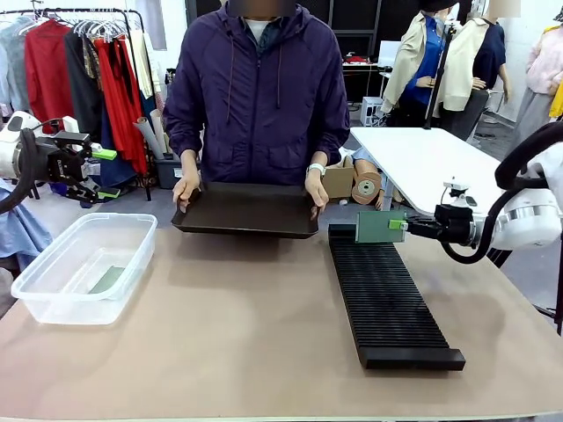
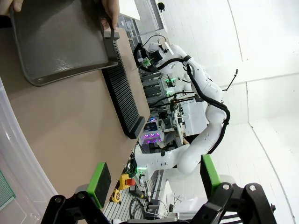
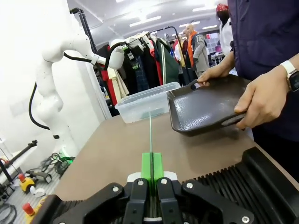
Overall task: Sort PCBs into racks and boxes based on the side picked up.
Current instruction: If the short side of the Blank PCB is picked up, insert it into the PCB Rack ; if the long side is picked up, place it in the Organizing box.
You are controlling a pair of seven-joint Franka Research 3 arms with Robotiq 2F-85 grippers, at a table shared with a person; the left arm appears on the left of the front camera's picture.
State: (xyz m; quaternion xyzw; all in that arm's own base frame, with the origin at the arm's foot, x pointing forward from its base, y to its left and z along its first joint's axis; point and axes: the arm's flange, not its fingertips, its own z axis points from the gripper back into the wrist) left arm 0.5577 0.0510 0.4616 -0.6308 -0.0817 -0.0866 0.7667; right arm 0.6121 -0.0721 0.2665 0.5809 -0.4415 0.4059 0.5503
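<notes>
The right gripper [image 1: 403, 225], clamped on the edge of a PCB [image 1: 378, 227], holds it upright just above the far end of the rack [image 1: 387, 303], whose slots look unfilled. A second PCB [image 1: 107, 280] lies in the clear box [image 1: 35, 290] near the left gripper [image 1: 107, 173], whose fingers stand apart and empty. The tray [image 1: 246, 215] a person [image 1: 264, 97] holds appears bare, so slotting this board may finish the sort.

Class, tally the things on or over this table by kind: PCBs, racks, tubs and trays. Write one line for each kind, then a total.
PCBs: 2
Rack: 1
Tub: 1
Tray: 1
Total: 5
</notes>
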